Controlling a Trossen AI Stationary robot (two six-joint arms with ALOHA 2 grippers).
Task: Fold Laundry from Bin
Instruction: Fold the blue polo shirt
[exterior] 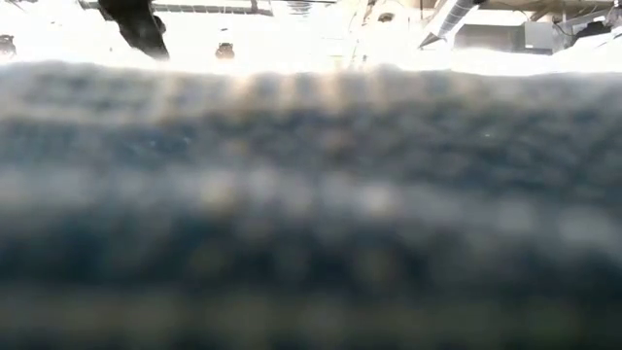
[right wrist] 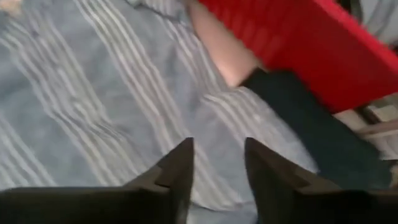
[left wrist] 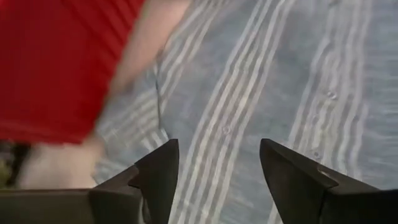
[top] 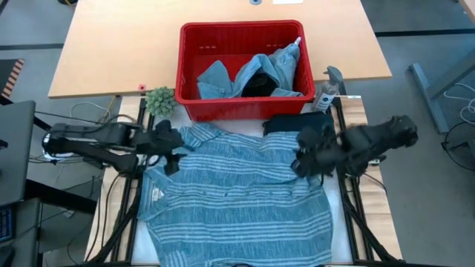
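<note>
The blue-grey striped shirt (top: 237, 200) lies spread flat on the table in front of the red bin (top: 189, 44). Light blue denim (top: 223, 74) and a black garment (top: 258, 83) rest inside the bin. A dark folded garment (top: 297, 122) lies by the bin's near right corner. My left gripper (top: 172, 157) (left wrist: 217, 149) hovers open above the shirt's left shoulder area. My right gripper (top: 300, 165) (right wrist: 217, 146) hovers open above the shirt's right side. Nothing shows between either pair of fingers.
A small green plant (top: 159, 100) stands left of the bin, and a bottle (top: 326, 93) stands at its right. In the low view the striped cloth (exterior: 311, 194) fills almost the whole picture. The wooden tabletop (top: 119, 44) lies bare to the bin's left.
</note>
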